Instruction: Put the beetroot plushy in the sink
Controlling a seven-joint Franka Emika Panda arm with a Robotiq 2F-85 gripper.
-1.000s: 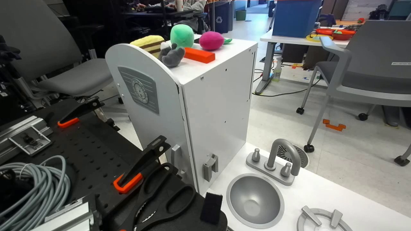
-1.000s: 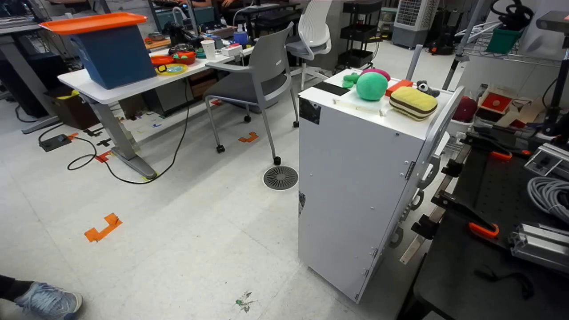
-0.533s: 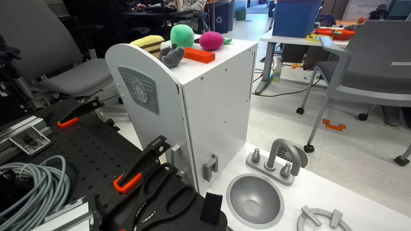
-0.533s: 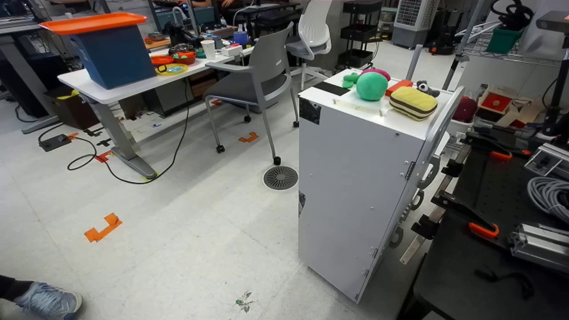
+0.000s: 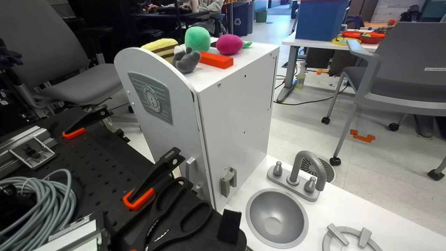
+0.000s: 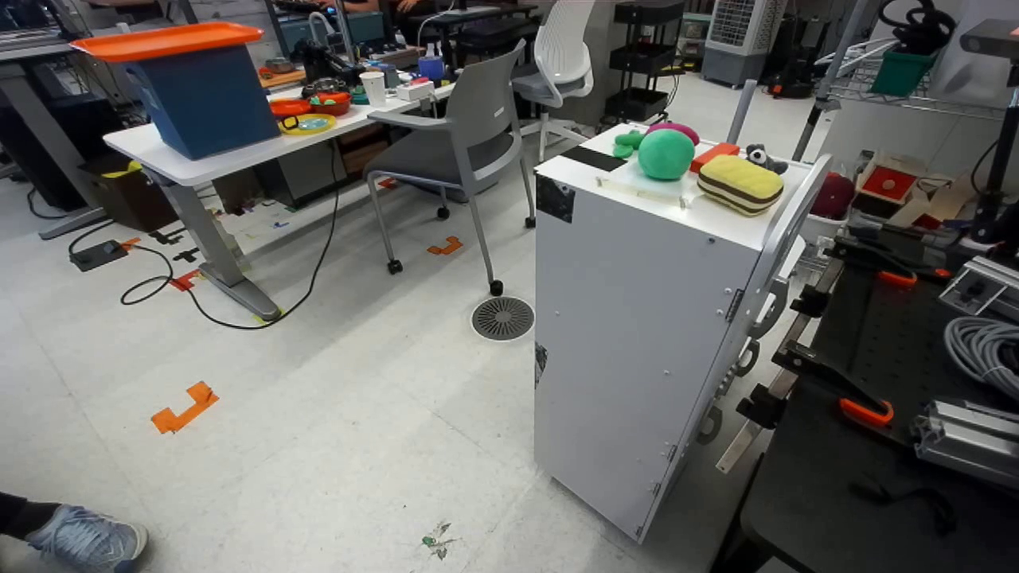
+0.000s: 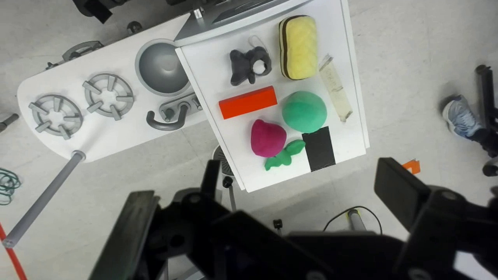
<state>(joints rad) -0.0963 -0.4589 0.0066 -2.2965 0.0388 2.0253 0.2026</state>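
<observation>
This looks like a lab to me: I see a play kitchen (image 5: 233, 111), wheeled chairs (image 5: 411, 62), a white desk (image 5: 315, 43), and a black bench (image 5: 108, 153) with clamps (image 5: 162, 168) and gray cable (image 5: 48, 198) on it.

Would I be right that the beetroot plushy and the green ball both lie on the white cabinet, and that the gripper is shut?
Not quite: the wrist view shows the gripper open. The beetroot plushy and the green ball do lie on the white cabinet.

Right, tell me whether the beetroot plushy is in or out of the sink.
Out: the beetroot plushy lies atop the white cabinet, near the orange-red block, while the sink shows only its bare grey inside.
</observation>
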